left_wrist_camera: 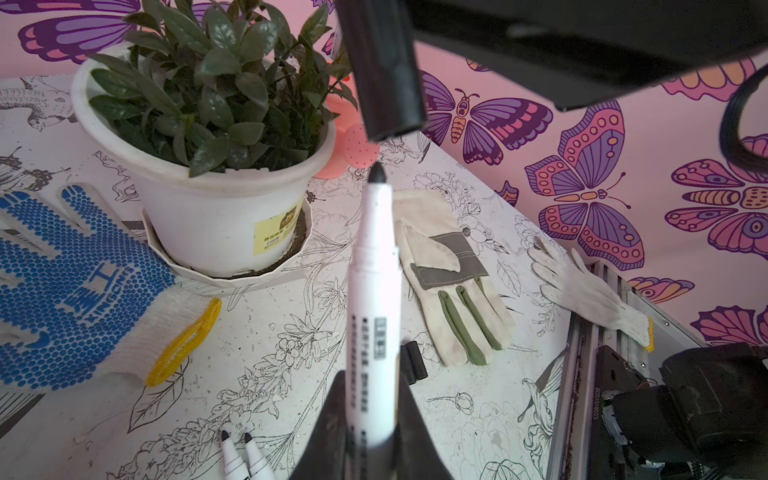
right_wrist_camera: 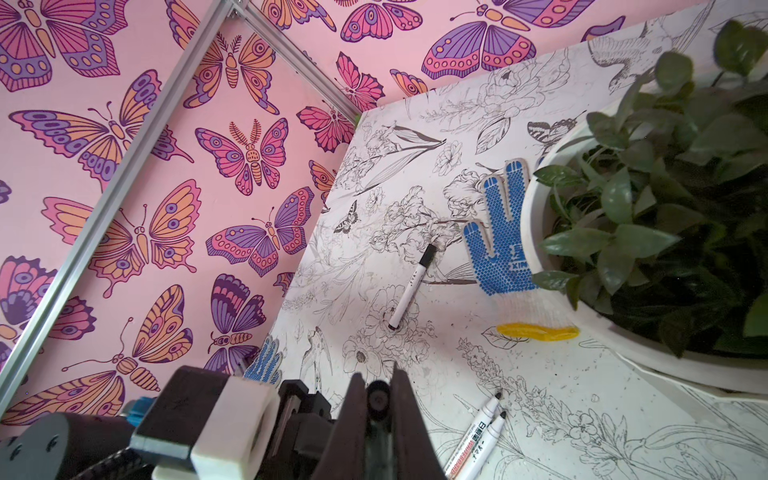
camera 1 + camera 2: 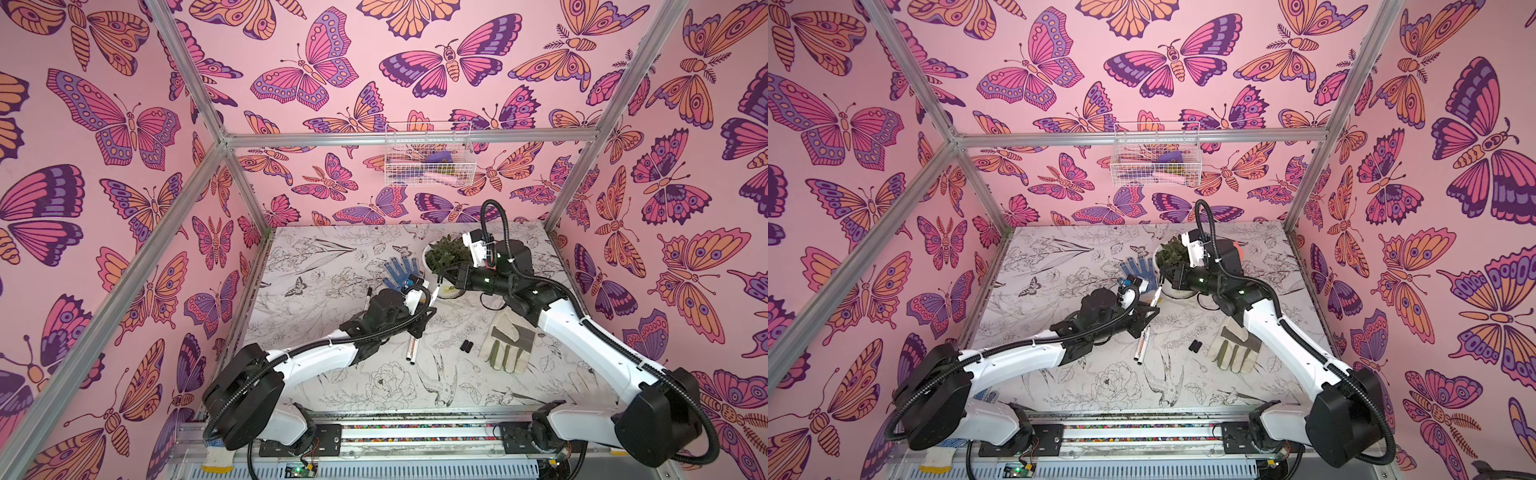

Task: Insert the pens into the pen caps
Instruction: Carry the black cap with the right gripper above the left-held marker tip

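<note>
My left gripper (image 1: 372, 399) is shut on the barrel of a white pen (image 1: 374, 291), and both top views show it too (image 3: 434, 296) (image 3: 1156, 296). The pen's dark tip sits just short of the open end of a black pen cap (image 1: 388, 83). That cap (image 2: 379, 398) is clamped in my shut right gripper (image 2: 378, 386), which hovers beside the plant pot. Two uncapped pens (image 3: 411, 351) (image 2: 478, 432) lie side by side on the table. Two loose caps (image 3: 467, 345) (image 1: 413, 361) lie next to the beige glove. One capped pen (image 2: 411, 286) (image 3: 368, 297) rests further left.
A white pot with a green plant (image 3: 446, 257) stands at the back, with a blue dotted glove (image 3: 399, 270) to its left. A beige glove (image 3: 509, 343) lies mid-right and a white glove (image 1: 590, 286) by the rail. A pink watering can (image 1: 353, 141) sits to the right of the pot. A wire basket (image 3: 428, 153) hangs on the back wall.
</note>
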Available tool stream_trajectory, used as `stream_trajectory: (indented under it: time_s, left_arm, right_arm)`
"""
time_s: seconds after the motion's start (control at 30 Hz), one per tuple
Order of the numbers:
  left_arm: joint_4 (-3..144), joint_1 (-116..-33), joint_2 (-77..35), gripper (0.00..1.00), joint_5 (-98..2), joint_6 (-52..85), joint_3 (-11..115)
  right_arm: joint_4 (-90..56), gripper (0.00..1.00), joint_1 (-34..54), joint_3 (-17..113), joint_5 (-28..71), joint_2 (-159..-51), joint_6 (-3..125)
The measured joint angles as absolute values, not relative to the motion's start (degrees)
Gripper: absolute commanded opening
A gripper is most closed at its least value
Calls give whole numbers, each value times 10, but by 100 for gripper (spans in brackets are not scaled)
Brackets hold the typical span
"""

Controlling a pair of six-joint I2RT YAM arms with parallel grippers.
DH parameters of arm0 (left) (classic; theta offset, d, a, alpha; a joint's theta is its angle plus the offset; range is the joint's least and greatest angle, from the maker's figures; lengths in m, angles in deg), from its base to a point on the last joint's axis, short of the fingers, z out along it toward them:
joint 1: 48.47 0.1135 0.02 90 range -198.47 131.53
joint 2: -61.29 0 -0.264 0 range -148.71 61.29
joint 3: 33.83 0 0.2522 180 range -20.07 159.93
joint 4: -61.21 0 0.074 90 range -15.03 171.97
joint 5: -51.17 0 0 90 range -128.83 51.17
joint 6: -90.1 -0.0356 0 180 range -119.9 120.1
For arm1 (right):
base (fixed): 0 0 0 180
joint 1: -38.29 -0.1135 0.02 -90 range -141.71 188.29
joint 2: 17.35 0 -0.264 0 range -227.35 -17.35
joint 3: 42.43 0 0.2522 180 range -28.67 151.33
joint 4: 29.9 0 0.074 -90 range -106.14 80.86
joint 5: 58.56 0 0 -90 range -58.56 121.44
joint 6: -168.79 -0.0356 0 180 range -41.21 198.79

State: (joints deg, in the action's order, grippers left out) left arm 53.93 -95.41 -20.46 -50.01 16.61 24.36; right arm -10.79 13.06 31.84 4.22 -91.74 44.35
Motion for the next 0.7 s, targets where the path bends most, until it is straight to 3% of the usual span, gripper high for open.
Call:
stream_trajectory:
  time_s: [0.7]
  left_arm:
    - [536,-954,-205,0,-500,166,244]
  right_arm:
    - [-120,0,130,309,35,-927,443]
